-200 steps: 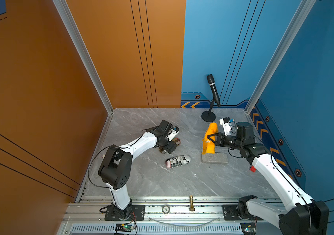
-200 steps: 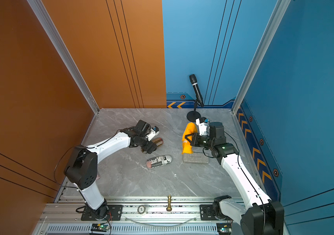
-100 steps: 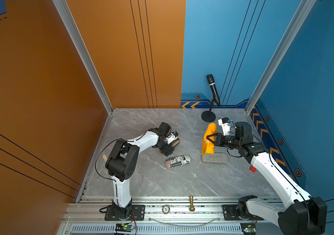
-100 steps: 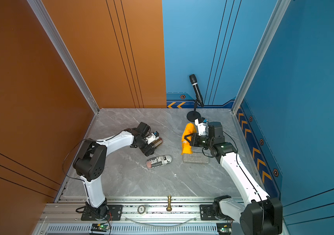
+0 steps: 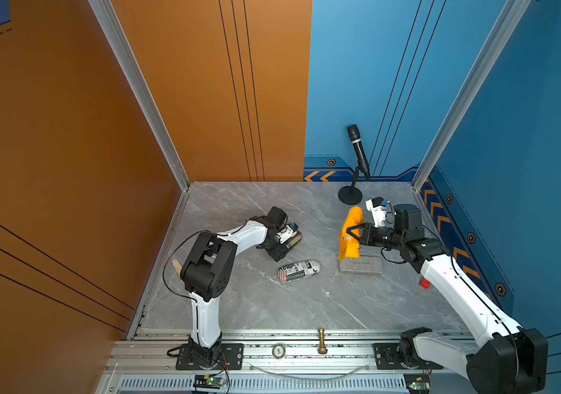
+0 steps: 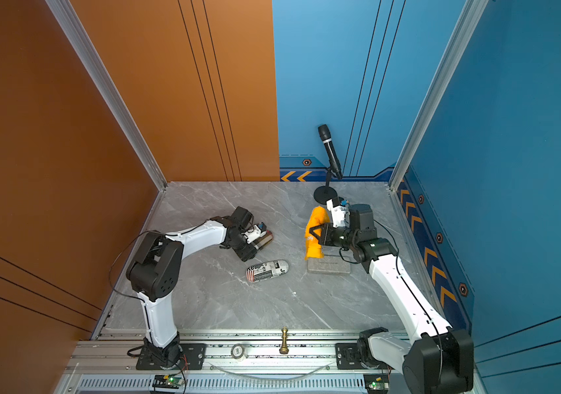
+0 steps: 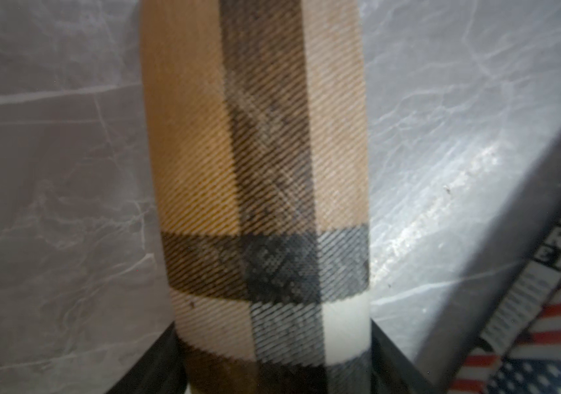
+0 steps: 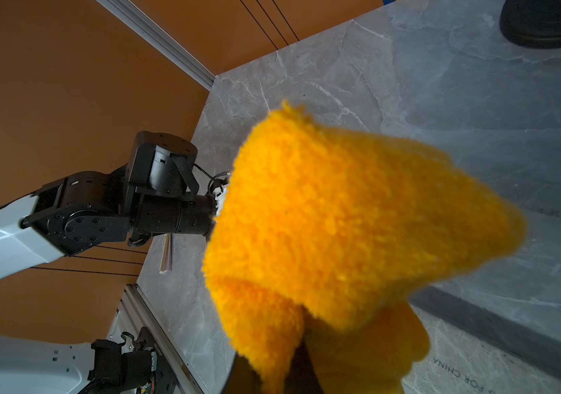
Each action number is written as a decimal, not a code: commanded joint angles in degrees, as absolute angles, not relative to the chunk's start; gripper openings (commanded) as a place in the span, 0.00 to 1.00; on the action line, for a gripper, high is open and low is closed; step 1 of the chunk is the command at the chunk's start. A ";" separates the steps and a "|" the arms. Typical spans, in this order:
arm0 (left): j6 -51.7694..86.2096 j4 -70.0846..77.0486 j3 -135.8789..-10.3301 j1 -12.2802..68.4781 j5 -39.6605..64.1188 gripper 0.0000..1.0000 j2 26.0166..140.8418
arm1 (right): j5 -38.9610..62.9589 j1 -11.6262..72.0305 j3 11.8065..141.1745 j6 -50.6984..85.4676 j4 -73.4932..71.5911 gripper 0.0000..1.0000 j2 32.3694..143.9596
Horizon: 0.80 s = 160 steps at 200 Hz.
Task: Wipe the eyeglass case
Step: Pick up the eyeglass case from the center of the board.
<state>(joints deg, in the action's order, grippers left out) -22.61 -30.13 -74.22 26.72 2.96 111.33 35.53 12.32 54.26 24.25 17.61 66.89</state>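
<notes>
L gripper [image 5: 281,249]: jaws pinching plaid case [image 7: 258,170], mid tabletop [image 5: 238,307]; lifted or resting, can't tell | newsprint case [image 5: 299,270] near, at its 6 o'clock, not touching | R gripper [image 5: 350,235]: jaws clamped on orange cloth [image 5: 354,218], 3 o'clock of plaid case, well apart | orange cloth end hangs over grey case [image 5: 361,266], contact unclear

You are seeing the plaid eyeglass case [image 7: 262,170], tan with brown, grey and cream bands in a woven-looking cover, lying flat on the grey marbled surface [image 7: 67,170]. It is stretching straight out from the left hand [image 7: 272,365], whose fingers [image 7: 156,368] are pressing on its two long sides at the near end. The fluffy orange cloth [image 8: 340,238] is hanging bunched from the right hand [image 5: 353,233], which is pinching its middle. It is staying well apart from the case.
</notes>
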 commanded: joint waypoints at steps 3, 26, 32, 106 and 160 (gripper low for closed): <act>-23.23 -29.47 -72.54 26.62 2.07 0.57 110.49 | 33.67 13.33 56.43 23.92 18.12 0.00 66.88; -22.46 -27.75 -71.93 26.62 0.76 0.54 109.50 | 33.57 13.48 55.97 23.97 18.17 0.00 66.62; -22.18 -27.50 -71.90 26.59 0.50 0.53 109.01 | 33.57 13.51 55.74 23.94 18.17 0.00 66.46; -18.62 -22.89 -70.69 26.75 3.22 0.48 97.53 | 32.88 13.10 58.91 22.55 23.96 0.00 63.32; -16.59 -20.95 -65.86 33.02 1.65 0.45 86.65 | 30.77 14.36 69.68 19.19 40.83 0.00 61.90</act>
<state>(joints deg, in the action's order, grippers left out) -18.33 -23.14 -69.30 29.34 1.58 91.18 32.47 13.26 63.33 22.61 30.35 62.72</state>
